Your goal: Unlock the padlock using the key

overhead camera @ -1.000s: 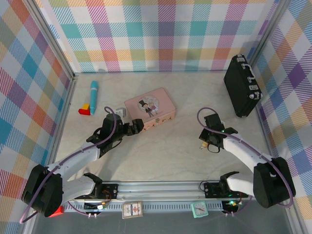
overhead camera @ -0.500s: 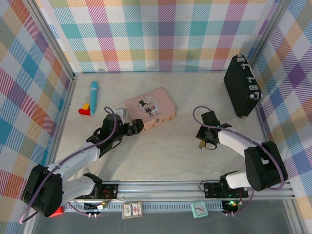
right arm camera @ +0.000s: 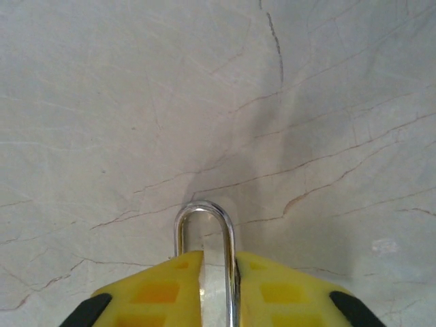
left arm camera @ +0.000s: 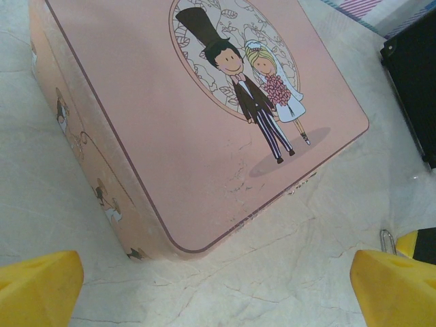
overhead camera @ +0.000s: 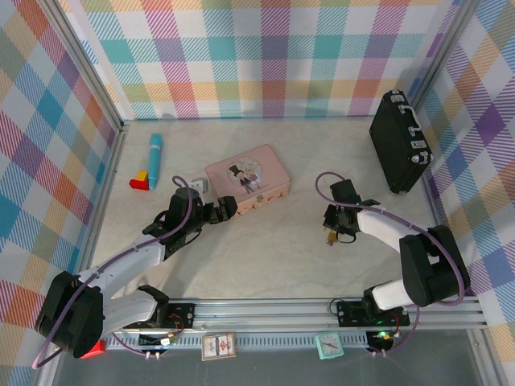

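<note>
plaid walls box in a pale marble table [overhead camera: 265, 265].

top view: pink tin [overhead camera: 247, 178] sits at 11 o'clock of centre, black case [overhead camera: 398, 141] leans at 2 o'clock by the right wall, and a blue pen [overhead camera: 154, 159] lies at 10 o'clock. left gripper [overhead camera: 228, 207] hovers above the table, just off the tin's near corner. right gripper [overhead camera: 331, 235] is at 4 o'clock of centre, tip down at the tabletop, with a brass speck at its tip: the padlock [overhead camera: 331, 238].

left wrist view: left gripper [left arm camera: 218, 293] is spread wide, one yellow fingertip [left arm camera: 37, 286] at 7 o'clock and the other at 5 o'clock, with bare marble between. the tin's lid and side wall [left arm camera: 88, 177] fill 12 o'clock.

right wrist view: right gripper [right arm camera: 218, 272] is letting go of the padlock [right arm camera: 204, 205]. the shackle loop sticks out toward 12 o'clock from between the yellow pads [right arm camera: 157, 293]. the body is hidden below the pads, and the keyhole's facing cannot be told.

judgement: the lock is being let go on the table and the key is not yet brought. a grip on the shackle alone lets the body swing. better to brace the body against the table or re-pinch across it, and turn the keyhole toward the left arm. the left claw should take the key by its head, line the blade up with the slot, push straight, then twist slowly.
</note>
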Tool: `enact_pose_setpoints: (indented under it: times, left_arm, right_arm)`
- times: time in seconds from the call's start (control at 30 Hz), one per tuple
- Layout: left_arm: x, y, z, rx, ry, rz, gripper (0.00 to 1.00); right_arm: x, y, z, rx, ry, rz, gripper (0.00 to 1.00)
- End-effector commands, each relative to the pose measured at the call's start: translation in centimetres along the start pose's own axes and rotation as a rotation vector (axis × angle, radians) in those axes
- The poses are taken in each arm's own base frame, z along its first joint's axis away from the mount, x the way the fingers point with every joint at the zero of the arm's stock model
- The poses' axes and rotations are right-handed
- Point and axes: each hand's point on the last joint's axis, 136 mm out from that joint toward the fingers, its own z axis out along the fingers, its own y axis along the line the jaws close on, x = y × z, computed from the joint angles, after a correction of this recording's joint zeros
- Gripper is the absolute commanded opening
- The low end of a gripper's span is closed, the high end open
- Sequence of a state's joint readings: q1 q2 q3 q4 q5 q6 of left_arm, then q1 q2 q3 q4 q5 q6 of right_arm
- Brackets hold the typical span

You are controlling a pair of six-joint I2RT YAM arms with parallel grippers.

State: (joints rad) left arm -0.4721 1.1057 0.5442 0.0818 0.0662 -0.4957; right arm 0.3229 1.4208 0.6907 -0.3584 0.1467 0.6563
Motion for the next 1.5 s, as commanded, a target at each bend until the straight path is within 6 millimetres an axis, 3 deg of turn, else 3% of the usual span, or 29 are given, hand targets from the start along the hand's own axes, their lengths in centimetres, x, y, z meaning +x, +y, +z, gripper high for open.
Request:
enact_pose_setpoints:
  times: [0.0, 0.27, 0.4, 0.5, 0.7, 0.8, 0.9, 0.97, 1.1, 1.2, 1.27, 1.33, 1.47]
  left_arm:
    - [-0.5, 0.4, -0.3, -0.014, -0.025, 0.026, 1.00]
    - [-1.1, 0.6, -1.0, -0.029, -0.066, 0.049, 1.00]
    - [-1.7, 0.9, -1.9, -0.057, -0.099, 0.082, 1.00]
    - [-2.5, 1.5, -3.3, -0.096, -0.151, 0.109, 1.00]
    - [-4.4, 1.8, -7.1, -0.144, -0.269, 0.143, 1.00]
    - [-4.9, 2.4, -8.9, -0.188, -0.308, 0.139, 1.00]
    - [-4.9, 4.5, -10.6, -0.298, -0.338, 0.113, 1.00]
    - [-4.8, 6.3, -12.0, -0.392, -0.363, 0.081, 1.00]
    - [-5.1, 8.1, -13.8, -0.486, -0.432, 0.060, 1.00]
    - [-6.1, 11.4, -16.4, -0.724, -0.537, -0.028, 1.00]
    - [-6.8, 12.5, -17.5, -0.848, -0.601, -0.043, 1.00]
    - [-7.6, 12.6, -17.1, -0.891, -0.639, -0.005, 1.00]
    - [-9.0, 11.4, -14.0, -0.850, -0.625, 0.137, 1.00]
  right_arm:
    - [-0.7, 0.6, -1.2, -0.028, -0.015, -0.022, 0.23]
    - [-0.2, 0.8, -4.2, -0.084, -0.025, -0.056, 0.34]
    - [-0.6, 0.8, -6.7, -0.120, -0.092, -0.073, 0.50]
    - [-1.2, 1.1, -8.7, -0.157, -0.144, -0.088, 0.58]
    - [-2.4, 1.9, -12.5, -0.243, -0.281, -0.133, 0.61]
    - [-3.2, 1.9, -13.9, -0.280, -0.392, -0.145, 0.76]
    - [-4.0, 1.4, -15.2, -0.292, -0.500, -0.149, 0.84]
    - [-4.4, 0.9, -15.7, -0.288, -0.563, -0.152, 0.88]
    - [-5.3, 0.1, -16.1, -0.269, -0.670, -0.126, 0.97]
    - [-5.7, 0.0, -15.8, -0.277, -0.708, -0.114, 1.00]
    - [-6.0, 0.2, -15.3, -0.281, -0.726, -0.117, 0.99]
    - [-6.3, 0.2, -14.8, -0.271, -0.737, -0.121, 0.99]
    - [-6.6, -0.7, -14.2, -0.204, -0.736, -0.111, 0.99]
